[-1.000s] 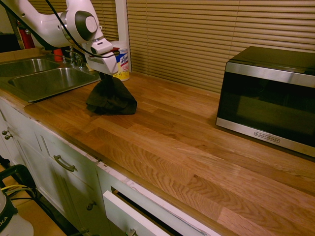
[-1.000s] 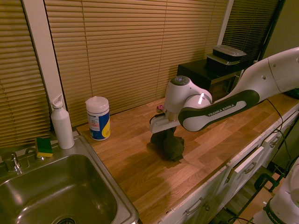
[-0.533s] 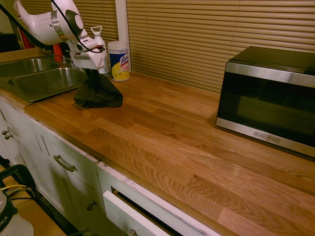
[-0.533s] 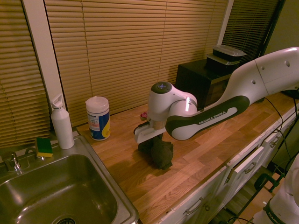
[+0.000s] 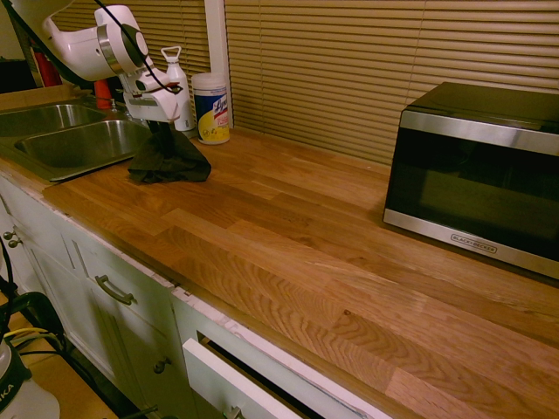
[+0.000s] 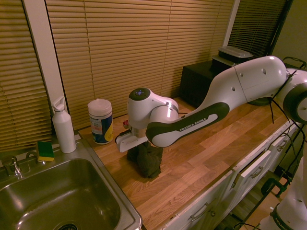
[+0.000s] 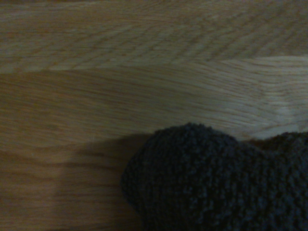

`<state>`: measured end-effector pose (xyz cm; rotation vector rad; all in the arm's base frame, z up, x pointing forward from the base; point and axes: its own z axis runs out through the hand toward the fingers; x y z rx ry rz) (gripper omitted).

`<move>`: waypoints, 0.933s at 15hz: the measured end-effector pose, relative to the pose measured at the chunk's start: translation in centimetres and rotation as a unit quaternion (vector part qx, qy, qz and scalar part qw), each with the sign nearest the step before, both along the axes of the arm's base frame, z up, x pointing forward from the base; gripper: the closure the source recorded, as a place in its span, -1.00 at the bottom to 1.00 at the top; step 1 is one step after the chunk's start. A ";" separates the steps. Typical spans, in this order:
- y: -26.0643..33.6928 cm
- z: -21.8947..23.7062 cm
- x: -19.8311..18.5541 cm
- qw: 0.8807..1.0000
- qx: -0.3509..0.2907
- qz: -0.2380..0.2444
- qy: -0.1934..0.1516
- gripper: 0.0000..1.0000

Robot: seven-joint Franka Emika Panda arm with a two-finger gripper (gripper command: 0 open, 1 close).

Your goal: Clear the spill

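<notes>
The gripper (image 5: 162, 125) is closed on the dark terry cloth (image 5: 171, 162), which hangs beneath it onto the worktop (image 5: 288, 236) beside the sink (image 5: 86, 145); no drops show, so the spill's direction from the gripper can't be told; any remainder may lie under the cloth.

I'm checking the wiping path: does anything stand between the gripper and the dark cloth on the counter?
Nothing visible does: the gripper's fingers already hold the dark cloth. The wipes canister stands off to the side.
</notes>
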<state>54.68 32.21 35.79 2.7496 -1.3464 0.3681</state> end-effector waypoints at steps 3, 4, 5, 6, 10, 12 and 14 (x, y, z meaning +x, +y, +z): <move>0.3 -0.3 0.4 1.000 -0.001 0.000 0.002 -1.00; 0.3 -0.2 0.5 1.000 0.000 -0.001 0.001 -1.00; 0.3 -0.1 0.7 1.000 0.000 -0.002 0.000 -1.00; 0.3 0.0 0.8 1.000 0.001 -0.002 -0.001 -1.00; 0.4 0.4 0.9 1.000 0.001 -0.005 0.001 -1.00; 0.7 1.5 0.4 1.000 0.000 -0.005 0.000 -1.00; 0.9 3.7 -0.3 1.000 0.000 -0.006 -0.007 -1.00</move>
